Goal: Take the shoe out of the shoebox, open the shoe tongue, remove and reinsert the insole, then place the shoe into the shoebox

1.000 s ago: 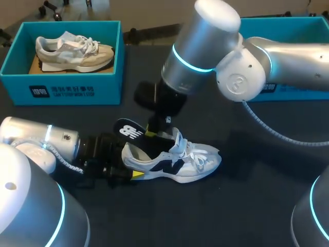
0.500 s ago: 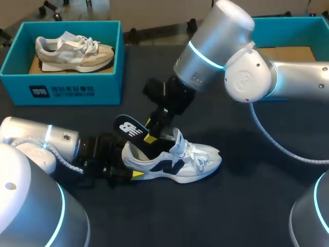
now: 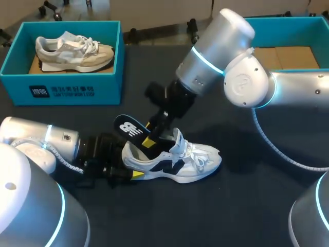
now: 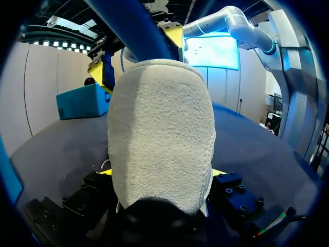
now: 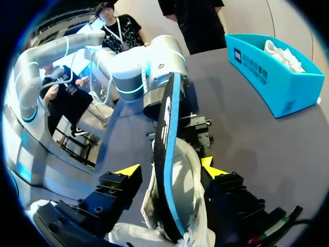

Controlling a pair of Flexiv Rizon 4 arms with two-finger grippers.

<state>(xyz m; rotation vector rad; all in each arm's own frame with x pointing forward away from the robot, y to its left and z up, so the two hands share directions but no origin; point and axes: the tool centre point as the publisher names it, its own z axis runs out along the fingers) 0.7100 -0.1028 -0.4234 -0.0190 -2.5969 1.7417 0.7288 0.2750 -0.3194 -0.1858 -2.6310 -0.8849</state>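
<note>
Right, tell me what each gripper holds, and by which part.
Left gripper: the white shoe, by its heel. Right gripper: the insole stands within it; a grip cannot be told.

We see the white shoe [image 3: 177,160] with a dark side logo standing on its sole on the desk [image 3: 247,206], toe pointing right. Its black insole [image 3: 129,128] sticks up, tilted, from the heel opening. The teal shoebox [image 3: 288,31] sits open, well apart behind.
</note>
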